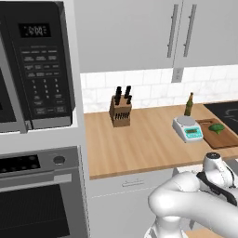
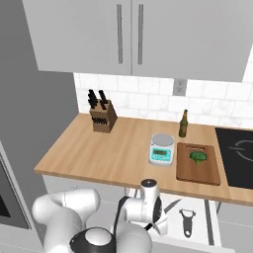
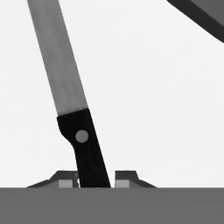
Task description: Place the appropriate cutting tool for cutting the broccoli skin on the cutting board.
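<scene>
Microwave (image 1: 35,65) and oven (image 1: 39,195) fill the left wall; the microwave's display and button labels are too blurred to read. Wooden worktop (image 2: 108,153) carries the cutting board (image 2: 197,168) at its right end beside the cooktop (image 2: 239,150), with the broccoli (image 2: 199,157) lying on it. Just left of the board sits a grey scale (image 2: 162,148), its teal display unreadable, and a knife block (image 2: 103,116) stands well apart. Below, in an open white drawer (image 2: 210,227), a peeler (image 2: 187,221) lies beside the knife (image 3: 70,94), whose dark handle sits between the gripper (image 3: 94,178) fingers, narrowly set around it.
</scene>
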Available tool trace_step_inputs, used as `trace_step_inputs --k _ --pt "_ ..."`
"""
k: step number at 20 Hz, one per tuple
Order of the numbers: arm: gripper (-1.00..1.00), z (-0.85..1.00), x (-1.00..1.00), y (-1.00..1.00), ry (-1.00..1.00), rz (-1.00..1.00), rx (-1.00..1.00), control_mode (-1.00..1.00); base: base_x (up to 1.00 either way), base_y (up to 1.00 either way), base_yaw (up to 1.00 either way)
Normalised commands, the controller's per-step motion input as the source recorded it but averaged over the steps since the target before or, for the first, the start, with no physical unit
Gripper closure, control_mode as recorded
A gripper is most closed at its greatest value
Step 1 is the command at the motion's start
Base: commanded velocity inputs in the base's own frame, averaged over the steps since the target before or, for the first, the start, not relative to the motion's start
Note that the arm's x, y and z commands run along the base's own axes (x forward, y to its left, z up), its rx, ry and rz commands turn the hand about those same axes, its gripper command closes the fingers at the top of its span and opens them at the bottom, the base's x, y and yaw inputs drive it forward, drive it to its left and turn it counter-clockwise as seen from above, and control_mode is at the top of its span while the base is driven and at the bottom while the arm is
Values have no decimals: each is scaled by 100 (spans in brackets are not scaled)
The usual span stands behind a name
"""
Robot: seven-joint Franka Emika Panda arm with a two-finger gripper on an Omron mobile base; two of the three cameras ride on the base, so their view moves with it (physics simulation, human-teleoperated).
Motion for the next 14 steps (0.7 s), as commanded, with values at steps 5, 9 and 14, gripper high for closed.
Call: trace_step_inputs --k 5,9,14 --pt "100 13 -58 -20 11 -4 0 -100 0 0 0" --pt "100 71 -4 -15 9 -7 3 -100 0 0 0" --pt "100 96 -58 -19 9 -9 7 -100 0 0 0"
